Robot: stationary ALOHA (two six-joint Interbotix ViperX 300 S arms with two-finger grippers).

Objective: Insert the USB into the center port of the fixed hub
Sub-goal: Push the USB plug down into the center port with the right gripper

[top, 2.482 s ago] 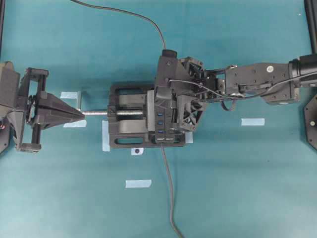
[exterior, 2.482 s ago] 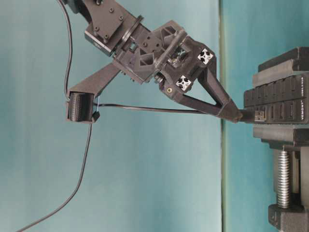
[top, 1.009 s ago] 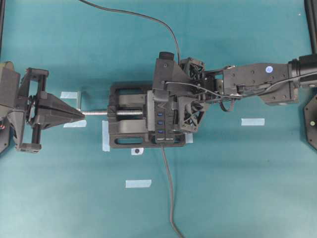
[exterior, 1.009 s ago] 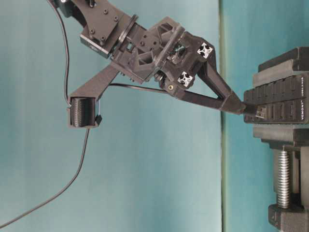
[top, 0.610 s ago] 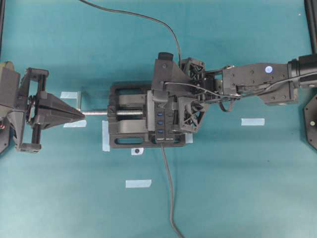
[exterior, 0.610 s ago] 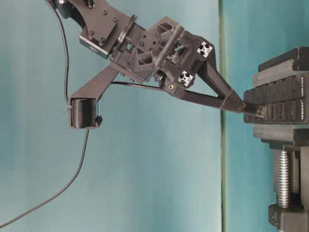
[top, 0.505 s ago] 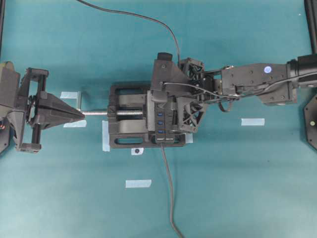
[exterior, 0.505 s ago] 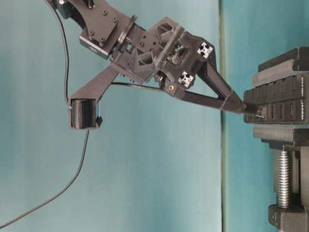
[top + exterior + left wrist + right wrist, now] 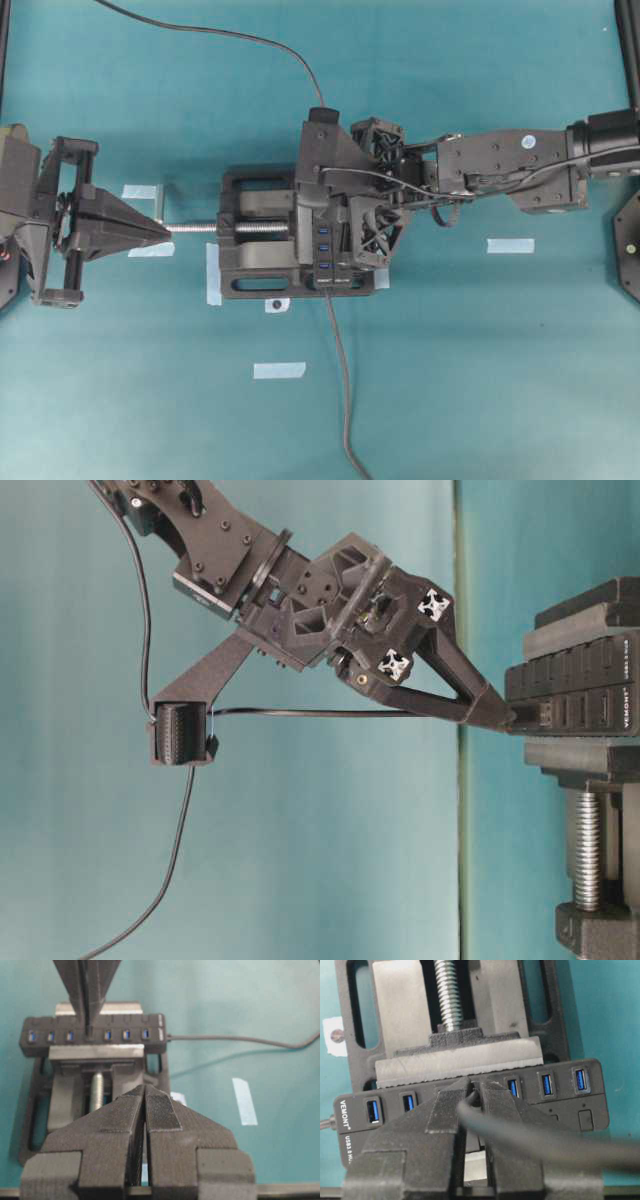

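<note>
A teal table [image 9: 480, 380] is covered by the scene, with a black vise [image 9: 255, 262] taped down at its middle and the fixed hub [image 9: 470, 1110] clamped in it. The USB [image 9: 528, 718] is pinched by the right gripper [image 9: 476, 1096] and is pressed against the center port [image 9: 476, 1087], apparently partly seated. The left gripper [image 9: 145, 1097] is held clenched on nothing, well apart. A tilted plug could be jammed against the socket rim, or slip in the pads, if it is pushed off-axis.
</note>
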